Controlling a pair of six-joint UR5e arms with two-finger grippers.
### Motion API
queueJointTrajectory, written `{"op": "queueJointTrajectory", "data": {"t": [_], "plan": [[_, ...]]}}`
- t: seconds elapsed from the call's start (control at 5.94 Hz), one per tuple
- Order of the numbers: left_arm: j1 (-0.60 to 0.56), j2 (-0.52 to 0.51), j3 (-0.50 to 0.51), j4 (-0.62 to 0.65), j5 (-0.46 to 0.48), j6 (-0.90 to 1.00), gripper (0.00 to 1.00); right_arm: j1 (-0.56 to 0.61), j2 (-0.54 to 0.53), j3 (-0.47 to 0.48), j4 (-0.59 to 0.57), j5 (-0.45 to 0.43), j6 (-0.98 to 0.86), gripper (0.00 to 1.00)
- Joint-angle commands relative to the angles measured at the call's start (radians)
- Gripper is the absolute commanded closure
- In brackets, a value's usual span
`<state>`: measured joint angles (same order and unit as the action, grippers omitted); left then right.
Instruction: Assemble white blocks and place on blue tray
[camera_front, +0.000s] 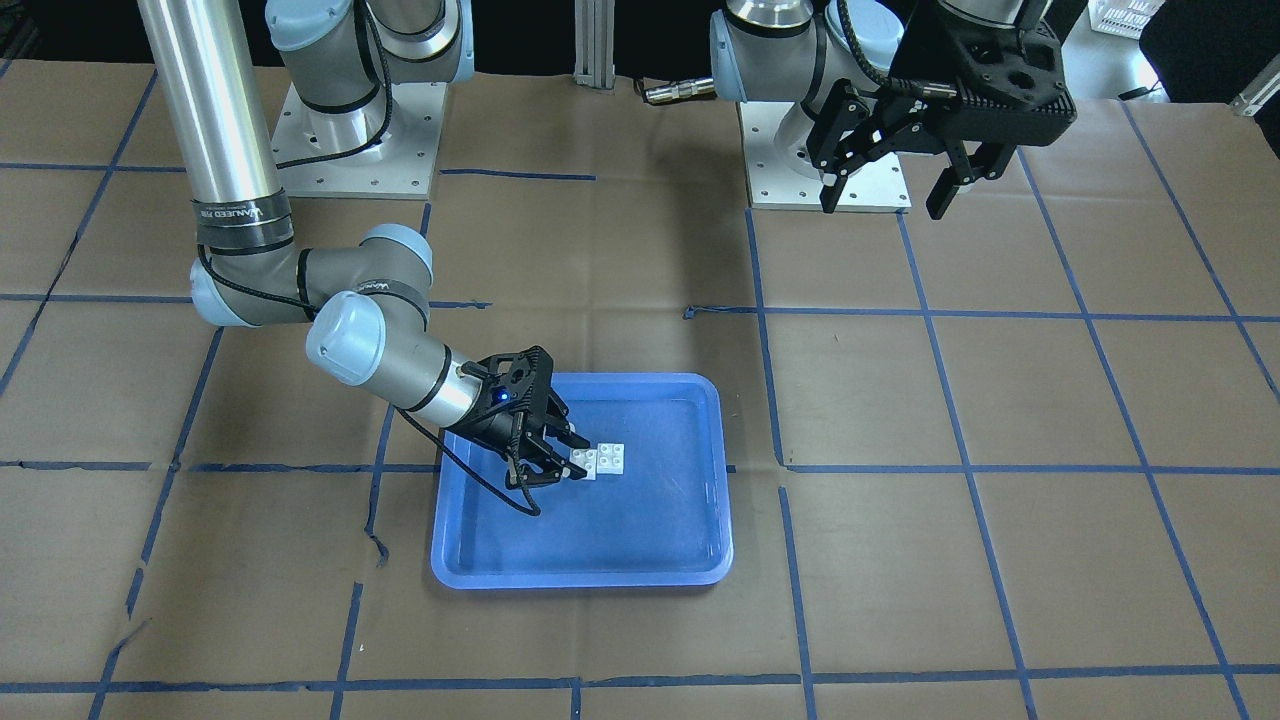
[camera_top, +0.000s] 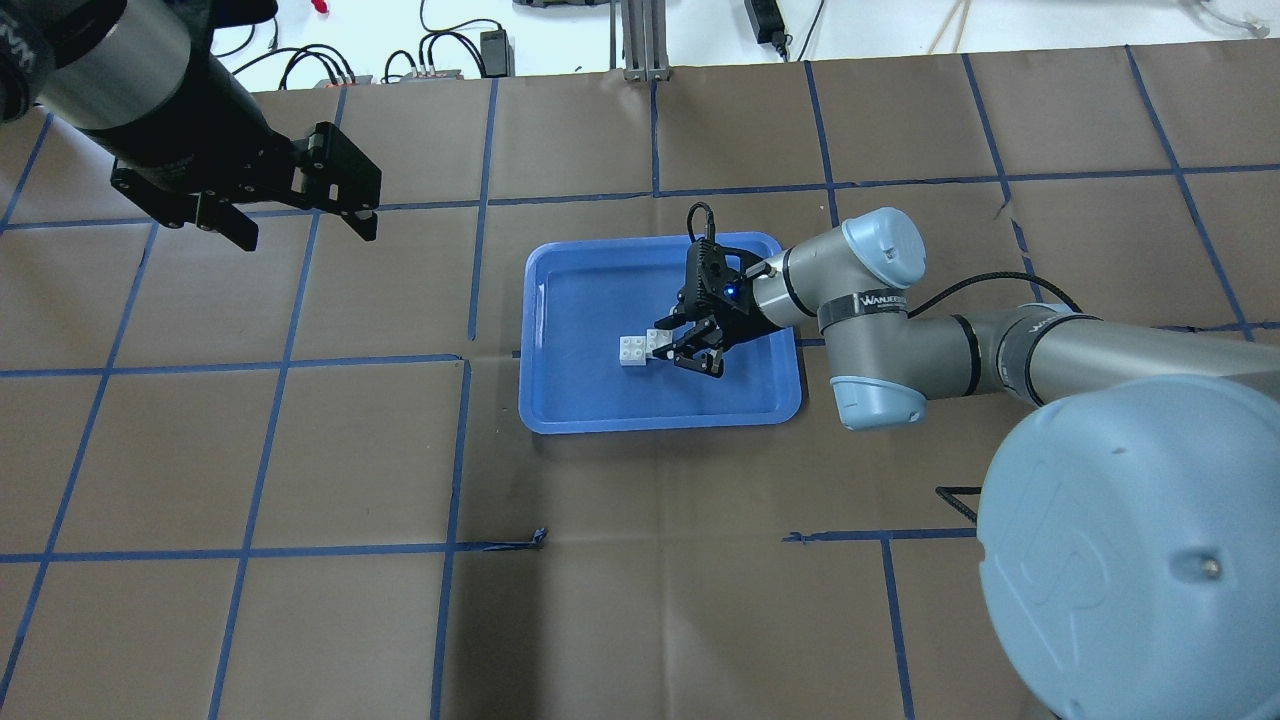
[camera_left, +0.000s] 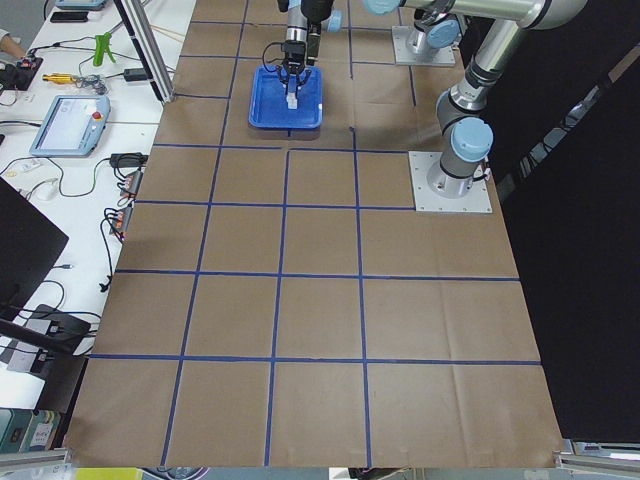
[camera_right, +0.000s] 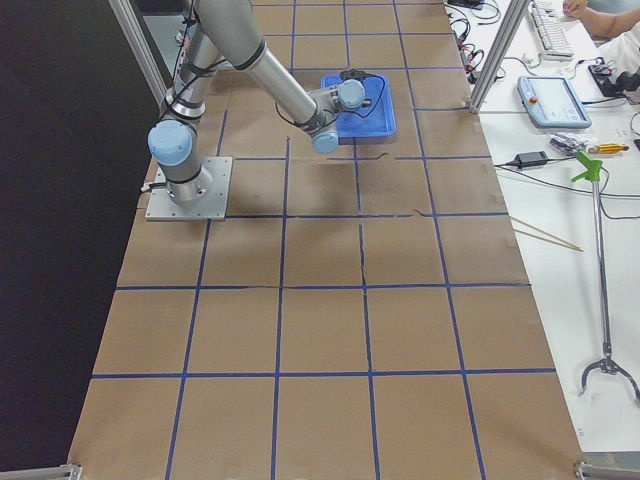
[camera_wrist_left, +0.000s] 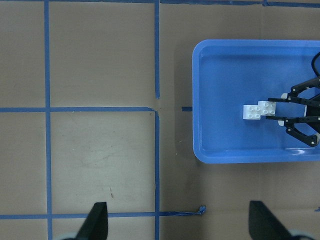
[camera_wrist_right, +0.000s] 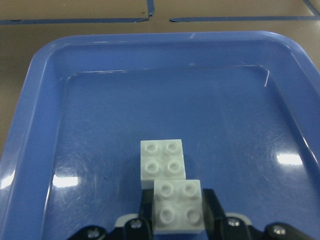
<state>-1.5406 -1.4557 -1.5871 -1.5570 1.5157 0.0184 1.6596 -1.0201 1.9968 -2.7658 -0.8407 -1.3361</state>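
Your right gripper (camera_front: 572, 458) pinches one small white studded plastic brick (camera_wrist_right: 178, 207) against its twin (camera_wrist_right: 161, 159) in the shallow blue plastic tray (camera_wrist_right: 150, 40), mid-desk. Your left gripper (camera_front: 884, 207) hangs wide open, empty. Pressing misaligned could skid the twin.

Two white blocks (camera_wrist_right: 170, 190), blue tray (camera_wrist_right: 100, 125), brown blue-gridded table (camera_top: 300, 450)

On the table (camera_top: 640, 600), about its middle, the tray (camera_top: 590, 390). Mid-tray, the blocks (camera_top: 632, 351), one overlapping a corner of the other, offset to the right. Around the right-hand block, reaching in from the right, the right gripper (camera_top: 666, 348), a finger touching each side. High over the table, well left of the tray, the left gripper (camera_top: 306, 232), jaws apart.
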Motion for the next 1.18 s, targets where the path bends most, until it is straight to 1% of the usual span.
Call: {"op": "queueJointTrajectory", "data": {"t": [0.0, 0.67, 0.84, 1.01], "plan": [[0.000, 0.000, -0.001, 0.000, 0.000, 0.000, 0.01, 0.000, 0.000, 0.005, 0.000, 0.000, 0.001, 0.60], [-0.003, 0.000, -0.001, 0.000, -0.003, 0.000, 0.01, 0.000, -0.002, 0.013, -0.002, 0.003, 0.000, 0.60], [-0.003, 0.000, -0.001, 0.000, -0.003, 0.000, 0.01, 0.000, 0.000, 0.013, -0.003, 0.005, -0.002, 0.57], [-0.003, 0.000, -0.001, 0.002, -0.003, 0.000, 0.01, 0.000, 0.002, 0.013, -0.003, 0.009, 0.000, 0.33]]}}
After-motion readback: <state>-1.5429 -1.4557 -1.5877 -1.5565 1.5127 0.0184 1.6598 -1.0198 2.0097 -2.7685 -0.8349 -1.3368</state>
